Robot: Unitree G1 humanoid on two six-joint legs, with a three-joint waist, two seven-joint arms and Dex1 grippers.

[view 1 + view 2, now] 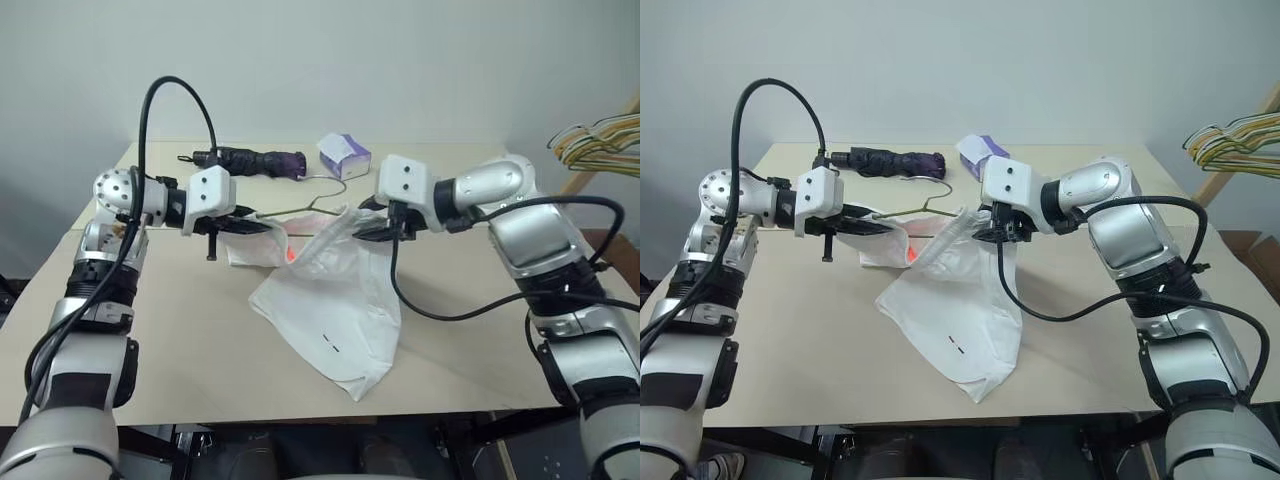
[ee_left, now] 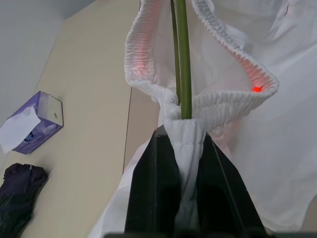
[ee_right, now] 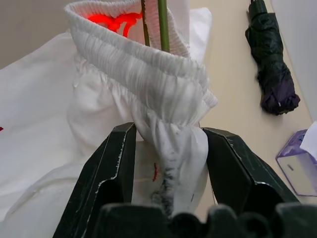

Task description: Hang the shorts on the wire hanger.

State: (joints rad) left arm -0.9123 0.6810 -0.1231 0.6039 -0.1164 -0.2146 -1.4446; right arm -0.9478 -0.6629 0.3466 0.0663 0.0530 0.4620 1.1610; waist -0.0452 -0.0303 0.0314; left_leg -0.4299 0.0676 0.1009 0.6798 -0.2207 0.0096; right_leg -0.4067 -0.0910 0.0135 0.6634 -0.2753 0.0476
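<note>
Left gripper (image 1: 243, 224): clamped on the shorts' (image 1: 335, 300) waistband and the wire hanger (image 2: 183, 59).
Shorts: lifted at the waistband, legs draped on the table (image 1: 180, 330).
Right gripper (image 1: 985, 228): partly spread, waistband bunched between its fingers.
Right wrist view: hanger wire inside the waistband.

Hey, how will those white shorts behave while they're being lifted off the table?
Probably floppy: the shorts sag between both tools, lower part draped on the table. Likely light, since they bunch easily. The gathered waistband may snag the wire hanger.
</note>
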